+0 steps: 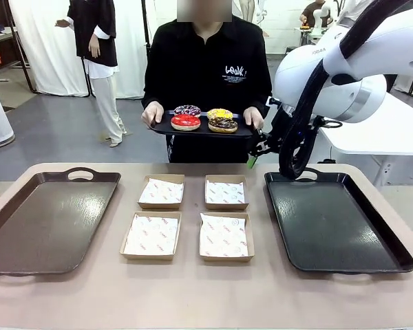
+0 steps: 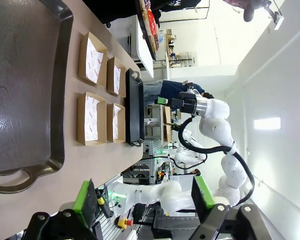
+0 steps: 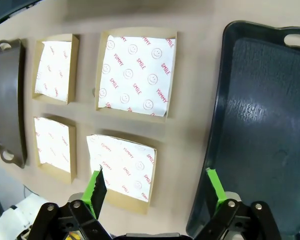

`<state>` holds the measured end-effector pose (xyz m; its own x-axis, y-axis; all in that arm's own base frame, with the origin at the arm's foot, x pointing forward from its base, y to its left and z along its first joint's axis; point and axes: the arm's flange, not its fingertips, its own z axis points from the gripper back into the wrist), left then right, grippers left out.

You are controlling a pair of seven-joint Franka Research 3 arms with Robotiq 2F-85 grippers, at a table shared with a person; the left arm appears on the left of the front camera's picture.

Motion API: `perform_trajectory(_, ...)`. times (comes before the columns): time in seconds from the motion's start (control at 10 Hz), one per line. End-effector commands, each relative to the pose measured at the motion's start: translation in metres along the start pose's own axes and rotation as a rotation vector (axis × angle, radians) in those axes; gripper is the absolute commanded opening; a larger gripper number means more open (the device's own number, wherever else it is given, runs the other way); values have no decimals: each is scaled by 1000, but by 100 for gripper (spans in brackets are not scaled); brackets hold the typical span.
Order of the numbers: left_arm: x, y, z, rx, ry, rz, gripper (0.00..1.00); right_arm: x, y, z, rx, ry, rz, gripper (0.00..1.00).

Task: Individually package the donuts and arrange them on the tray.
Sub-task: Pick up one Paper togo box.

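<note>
Across the table, a person holds a small black serving tray (image 1: 164,128) in both hands. On it lie the donuts: red (image 1: 186,122), dark purple with pale drizzle (image 1: 187,110), yellow (image 1: 219,113) and chocolate (image 1: 223,125). My right gripper (image 1: 253,155) hangs open and empty just right of that tray, over the table between the boxes and the right tray. In the right wrist view the right gripper (image 3: 155,187) looks down on paper-lined boxes (image 3: 135,72) and a dark tray (image 3: 260,125). My left gripper (image 2: 142,197) is open and empty, off the near end of the left tray (image 2: 25,75).
Four open cardboard boxes lined with printed paper (image 1: 161,192) (image 1: 226,192) (image 1: 151,235) (image 1: 224,236) sit in a square mid-table. A large dark tray (image 1: 48,220) lies at the left and another (image 1: 330,220) at the right. Another person stands in the background.
</note>
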<state>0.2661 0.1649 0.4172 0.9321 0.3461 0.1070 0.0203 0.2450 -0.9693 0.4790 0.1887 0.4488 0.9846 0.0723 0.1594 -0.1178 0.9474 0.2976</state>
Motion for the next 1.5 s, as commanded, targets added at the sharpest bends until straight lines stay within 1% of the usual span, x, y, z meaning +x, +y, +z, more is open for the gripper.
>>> perform_trajectory(0.0, 1, -2, 1, -13, -8, 1, 100, 7, 14, -5, -56, 9, 0, 100)
perform_trajectory(0.2, 1, -2, 1, -13, -8, 1, 100, 26, 40, -23, -143, 45, 0, 100)
perform_trajectory(0.3, 1, -2, 1, -13, -8, 1, 100, 41, 50, -35, -180, 60, 7, 100)
perform_trajectory(0.4, 1, -2, 1, -13, -8, 1, 100, 54, 55, -50, -206, 63, -13, 100)
perform_trajectory(0.5, 1, -2, 1, -13, -8, 1, 100, 67, 58, -66, -234, 48, -58, 100)
perform_trajectory(0.6, 1, -2, 1, -13, -8, 1, 100, 76, 57, -80, -246, 36, -73, 100)
perform_trajectory(0.8, 1, -2, 1, -13, -8, 1, 100, 88, 44, -105, -259, 39, -104, 100)
perform_trajectory(0.9, 1, -2, 1, -13, -8, 1, 100, 90, 35, -112, -251, 46, -103, 100)
perform_trajectory(1.1, 1, -2, 1, -13, -8, 1, 100, 82, 20, -130, -235, 60, -87, 100)
perform_trajectory(1.4, 1, -2, 1, -13, -8, 1, 100, 73, 17, -140, -208, 50, -46, 100)
